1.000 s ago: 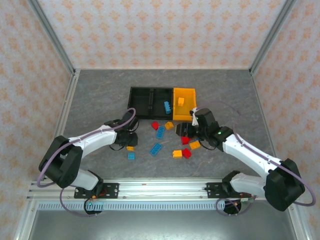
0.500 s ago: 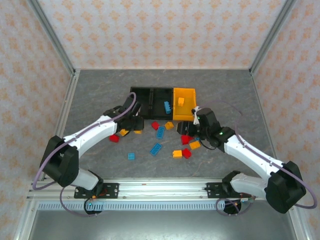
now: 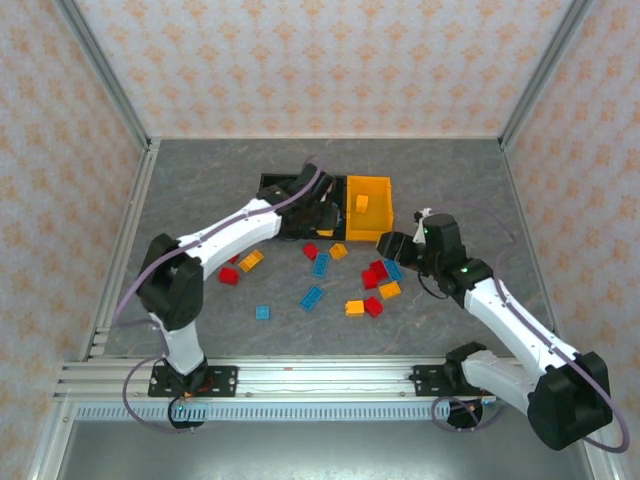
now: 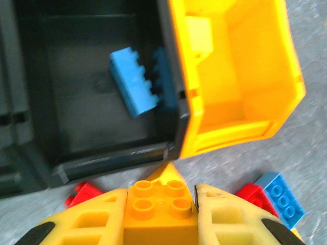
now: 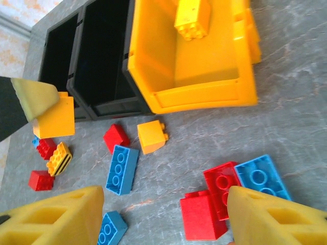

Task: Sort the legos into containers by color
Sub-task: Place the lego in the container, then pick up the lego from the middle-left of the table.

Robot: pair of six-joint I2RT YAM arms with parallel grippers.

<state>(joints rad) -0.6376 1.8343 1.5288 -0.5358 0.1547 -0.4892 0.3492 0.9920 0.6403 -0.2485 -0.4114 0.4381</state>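
While an orange brick [image 4: 158, 217] is clamped between the fingers of the left gripper [image 4: 161, 196], that gripper is held just at the 6 o'clock side of the bins, near the corner where a black bin [image 4: 30, 76] and the orange bin [image 4: 240, 61] meet. One blue brick [image 4: 132, 88] is seen lying inside that black bin, against its 3 o'clock wall. A yellow brick [image 5: 191, 19] is seen resting in the orange bin, toward its 12 o'clock end.

From above, the three bins are joined in a row, with the orange one at the 3 o'clock end. The right gripper [image 3: 392, 245] is held low over the grey table [image 3: 200, 200], at about 5 o'clock from the orange bin. Its fingers [image 5: 71, 217] are spread apart and nothing is gripped between them. Two red bricks [image 5: 214, 201] and a blue brick [image 5: 261, 178] lie close together just ahead of it. More red, blue and orange bricks are scattered on the table at 6 o'clock from the bins, among them a long blue brick [image 5: 121, 169] and a small orange one [image 5: 152, 136].
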